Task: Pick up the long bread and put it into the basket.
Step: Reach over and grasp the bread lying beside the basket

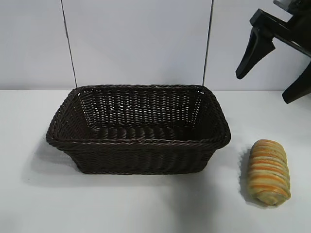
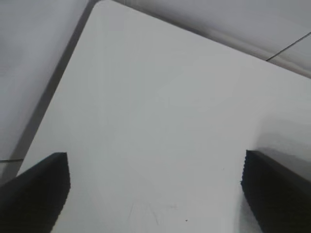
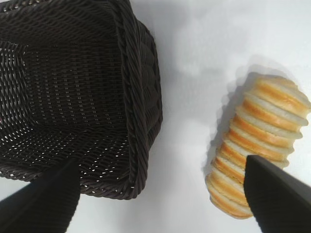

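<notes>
A large rectangular dark brown woven wicker basket (image 1: 138, 128) with sloping sides and a braided rim sits on my white counter (image 1: 146, 204), filling the middle of the exterior view. Nothing lies inside it. An oblong golden-tan loaf, the long bread (image 1: 265, 172), with crosswise ridges striped orange and pale yellow, lies flat on the counter at the lower right of that view, just beside the basket's right end but not touching it; a strip of bare counter shows between them.

My right end effector (image 1: 274, 77) hangs in the upper right corner of the exterior view, above and behind the bread, well clear of it. Its two black fingers stand wide apart and point down toward the counter, with nothing between them. In the right wrist view the same spread fingers frame the lower corners of the picture, with the basket's (image 3: 77, 97) end wall on the left and the bread (image 3: 257, 141) on the right, one finger (image 3: 277, 194) crossing in front of the loaf's end.

My left end effector (image 2: 155, 194) does not appear in the exterior view. Its own wrist view shows its two black ridged fingers spread wide at the lower corners, empty, over bare white counter (image 2: 160, 111) near a rounded corner of the top.
</notes>
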`<state>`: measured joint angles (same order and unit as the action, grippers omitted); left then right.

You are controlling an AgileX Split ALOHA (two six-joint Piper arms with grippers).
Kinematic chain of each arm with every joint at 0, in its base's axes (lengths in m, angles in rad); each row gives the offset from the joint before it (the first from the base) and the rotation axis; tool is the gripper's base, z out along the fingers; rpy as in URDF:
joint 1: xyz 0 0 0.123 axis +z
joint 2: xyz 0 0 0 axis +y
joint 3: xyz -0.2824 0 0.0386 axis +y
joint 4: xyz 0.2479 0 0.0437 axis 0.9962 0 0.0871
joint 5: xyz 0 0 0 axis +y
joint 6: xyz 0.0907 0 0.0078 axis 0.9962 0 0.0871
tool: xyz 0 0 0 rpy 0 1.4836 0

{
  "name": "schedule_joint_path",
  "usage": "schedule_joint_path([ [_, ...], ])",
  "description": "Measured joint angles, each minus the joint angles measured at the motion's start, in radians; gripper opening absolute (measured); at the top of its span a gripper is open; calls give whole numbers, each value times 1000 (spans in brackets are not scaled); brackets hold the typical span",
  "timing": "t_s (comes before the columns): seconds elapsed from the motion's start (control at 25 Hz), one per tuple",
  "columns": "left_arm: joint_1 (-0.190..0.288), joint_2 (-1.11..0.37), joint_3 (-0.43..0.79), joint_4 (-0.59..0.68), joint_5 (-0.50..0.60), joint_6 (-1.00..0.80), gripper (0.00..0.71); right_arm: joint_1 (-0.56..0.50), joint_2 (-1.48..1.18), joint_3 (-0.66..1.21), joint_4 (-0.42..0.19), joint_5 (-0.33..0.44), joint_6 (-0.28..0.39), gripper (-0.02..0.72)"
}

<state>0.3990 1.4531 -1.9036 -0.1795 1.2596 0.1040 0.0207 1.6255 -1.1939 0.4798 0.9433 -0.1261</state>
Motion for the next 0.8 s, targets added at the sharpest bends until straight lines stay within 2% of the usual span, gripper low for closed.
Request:
schedule_joint_path([
  [0.12,-21,-82,0,0,6,0,694,0,0,0,0,-1,-3,650],
  [0.2,-55,-131,0,15,11,0,694,0,0,0,0,-1,-3,650],
  [0.4,-225,-288,32,167,18,-8,694,0,0,0,0,-1,-6,650],
  [0.52,-319,-412,116,297,20,-47,694,0,0,0,0,-2,-10,650],
  [0.6,-364,-500,200,365,21,-75,694,0,0,0,0,-2,-17,650],
  [0.68,-386,-597,282,396,22,-89,694,0,0,0,0,-3,-21,650],
  [0.8,-393,-724,399,402,22,-111,694,0,0,0,0,-3,-24,650],
])
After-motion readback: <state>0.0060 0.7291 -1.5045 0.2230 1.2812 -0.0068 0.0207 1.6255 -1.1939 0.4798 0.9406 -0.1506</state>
